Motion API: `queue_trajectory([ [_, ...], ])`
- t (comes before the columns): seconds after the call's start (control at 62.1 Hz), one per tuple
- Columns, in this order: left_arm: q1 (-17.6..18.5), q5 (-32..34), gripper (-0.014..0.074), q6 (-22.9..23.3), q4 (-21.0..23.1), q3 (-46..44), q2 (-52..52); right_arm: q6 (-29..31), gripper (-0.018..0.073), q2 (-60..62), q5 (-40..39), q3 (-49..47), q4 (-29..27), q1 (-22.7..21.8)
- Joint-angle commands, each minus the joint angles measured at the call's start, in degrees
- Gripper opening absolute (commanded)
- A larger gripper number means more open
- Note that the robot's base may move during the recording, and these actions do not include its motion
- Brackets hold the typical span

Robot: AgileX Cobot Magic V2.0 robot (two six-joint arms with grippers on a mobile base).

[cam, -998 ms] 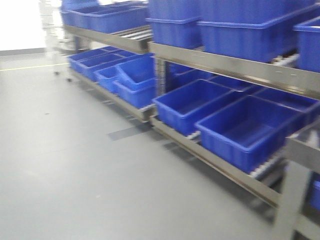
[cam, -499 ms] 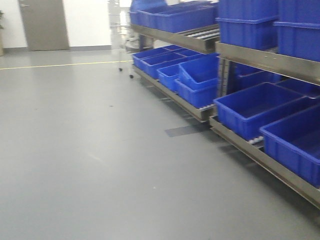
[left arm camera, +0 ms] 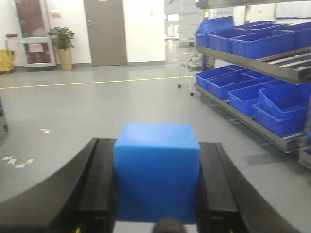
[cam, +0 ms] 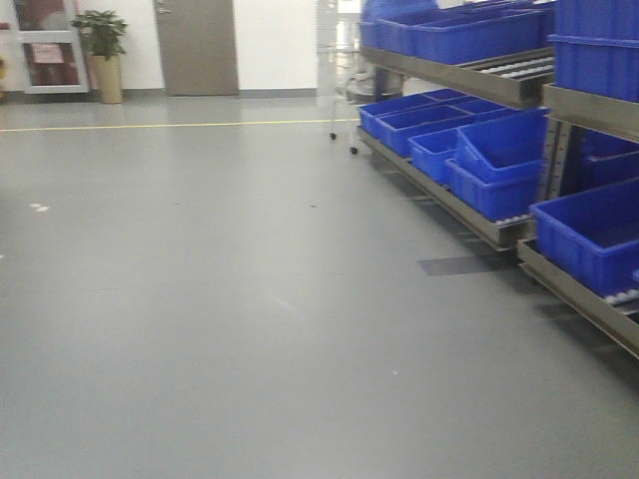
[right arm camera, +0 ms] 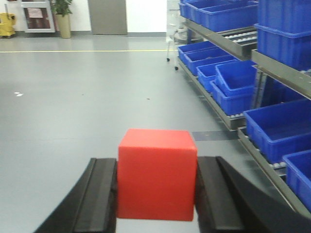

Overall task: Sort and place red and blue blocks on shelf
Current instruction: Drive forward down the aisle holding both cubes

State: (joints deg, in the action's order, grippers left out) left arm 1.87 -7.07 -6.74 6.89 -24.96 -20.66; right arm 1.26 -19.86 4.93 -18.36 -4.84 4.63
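In the left wrist view a sky-blue block (left arm camera: 157,170) fills the gap between the two black fingers of my left gripper (left arm camera: 156,182), which is shut on it. The right wrist view shows a bright red block (right arm camera: 156,172) clamped the same way in my right gripper (right arm camera: 156,187). Both blocks hang above the grey floor. The shelf (cam: 499,90), a long steel rack with roller tracks, runs along the right side of the front view; it also shows as the shelf (left arm camera: 272,63) and the shelf (right arm camera: 282,73) in the wrist views. Neither gripper appears in the front view.
Large dark-blue bins (cam: 494,160) fill the rack's tiers. A door (cam: 195,47), a potted plant (cam: 103,55) and a yellow floor line (cam: 170,127) lie at the far wall. A small wheeled cart (cam: 344,110) stands near the rack's far end. Grey floor (cam: 220,319) spreads to the left.
The front view has swung left: the rack has slid from the picture's middle to its right edge, and the far wall, door and plant have come into sight.
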Motion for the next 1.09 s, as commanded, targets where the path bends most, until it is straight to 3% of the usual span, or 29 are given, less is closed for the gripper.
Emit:
queue_trajectory([
  [0.0, 0.1, 5.2, 0.0125, 0.2, 0.4, -2.1, -0.7, 0.2, 0.0048, -0.2, -4.9, -1.7, 0.1, -0.3],
  [1.079, 0.1, 5.2, 0.0125, 0.2, 0.4, -2.1, -0.7, 0.2, 0.0048, -0.2, -4.9, -1.7, 0.1, -0.3],
])
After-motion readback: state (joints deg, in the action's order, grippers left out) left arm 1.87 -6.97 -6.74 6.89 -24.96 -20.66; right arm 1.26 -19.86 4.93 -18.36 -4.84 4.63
